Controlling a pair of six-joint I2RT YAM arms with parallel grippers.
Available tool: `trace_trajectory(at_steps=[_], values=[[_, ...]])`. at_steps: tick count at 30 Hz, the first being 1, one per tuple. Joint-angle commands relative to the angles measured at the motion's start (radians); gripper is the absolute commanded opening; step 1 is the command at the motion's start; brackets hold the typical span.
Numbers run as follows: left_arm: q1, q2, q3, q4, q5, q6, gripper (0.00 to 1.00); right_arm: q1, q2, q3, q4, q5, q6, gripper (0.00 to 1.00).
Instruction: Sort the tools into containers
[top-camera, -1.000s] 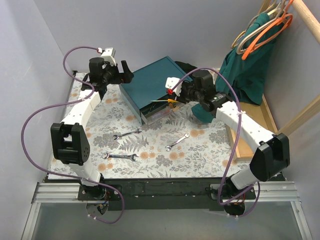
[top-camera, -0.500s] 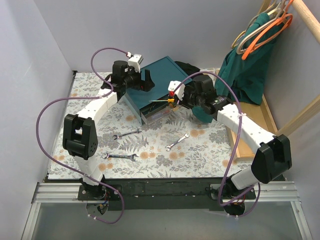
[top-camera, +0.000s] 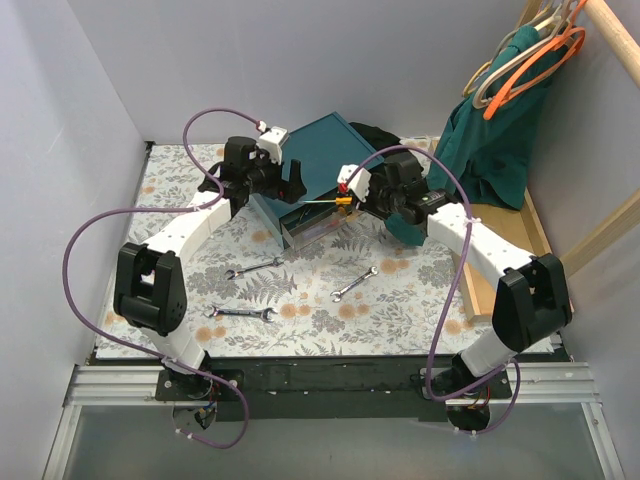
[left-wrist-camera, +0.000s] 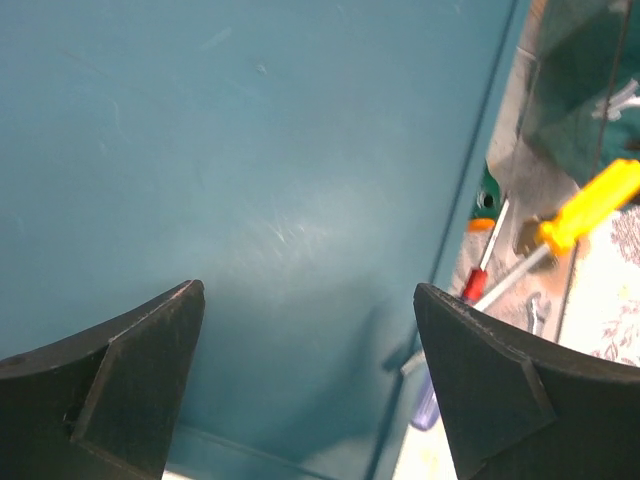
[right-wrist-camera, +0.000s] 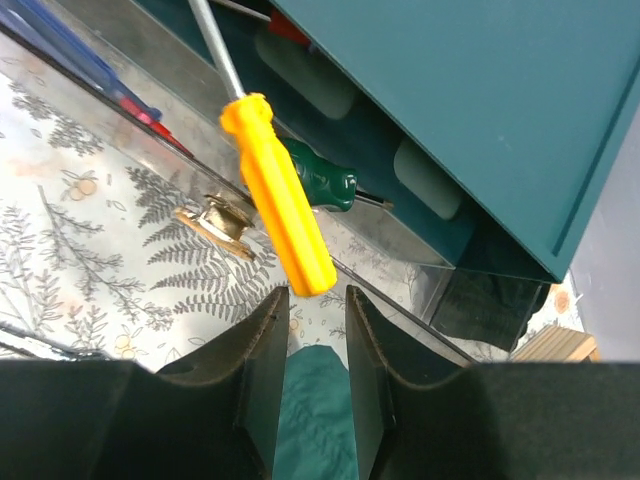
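Observation:
The dark teal box (top-camera: 310, 160) stands at the back middle with its top drawer (top-camera: 318, 230) pulled open. My right gripper (top-camera: 352, 195) is part open and empty at the end of the orange-yellow screwdriver's handle (right-wrist-camera: 275, 195); the screwdriver lies across the open drawer. A green-handled screwdriver (right-wrist-camera: 320, 180) and others with red and blue handles lie in the drawer. My left gripper (top-camera: 287, 182) hovers open and empty over the box's top (left-wrist-camera: 250, 150). Three silver wrenches (top-camera: 253, 268) (top-camera: 355, 283) (top-camera: 240, 313) lie on the flowered table.
A green cloth (top-camera: 500, 150) hangs from hangers (top-camera: 530, 60) at the right, above a light wooden tray (top-camera: 535, 230). A dark object (top-camera: 375, 132) sits behind the box. Walls close in at the back and left.
My left gripper has swung right from beside the box's left corner to above its top. My right gripper has stayed over the drawer by the screwdriver.

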Motion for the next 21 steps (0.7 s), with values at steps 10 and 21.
trace_trajectory(at_steps=[10,21], values=[[-0.036,-0.105,-0.033,-0.067,0.026,0.067,0.87,-0.007,0.055,0.101,0.126,0.120,0.021,0.36],[-0.042,-0.111,-0.008,-0.067,0.027,0.065,0.88,-0.007,0.049,0.116,0.125,0.148,0.055,0.36]])
